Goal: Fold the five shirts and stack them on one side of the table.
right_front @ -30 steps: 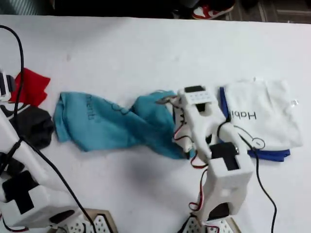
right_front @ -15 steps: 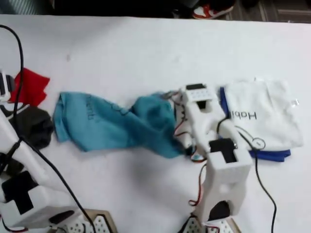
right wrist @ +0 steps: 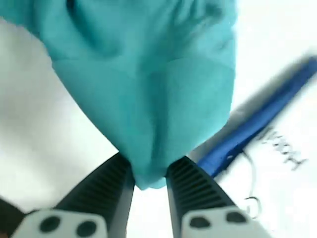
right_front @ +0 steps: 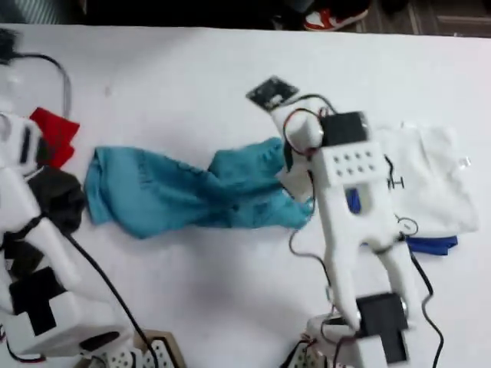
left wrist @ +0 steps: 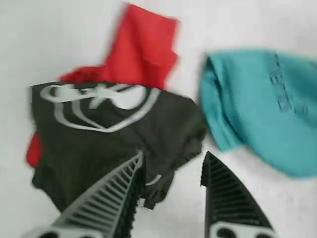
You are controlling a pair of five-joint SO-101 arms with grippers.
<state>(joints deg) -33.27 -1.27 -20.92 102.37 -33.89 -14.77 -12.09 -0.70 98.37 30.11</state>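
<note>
Lettering on white shirt (right_front: 439,190) | right claw (right wrist: 148,174) pinching teal shirt (right wrist: 148,84) | left claw (left wrist: 171,171) spread over black shirt (left wrist: 94,148)

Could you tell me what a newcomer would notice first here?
The teal shirt, stretched across the middle of the table, stands out, one end pinched in the right gripper. Beside that end a white shirt lies folded on a blue shirt. At the far end, the open left gripper hangs over a bunched black shirt and red shirt.
</note>
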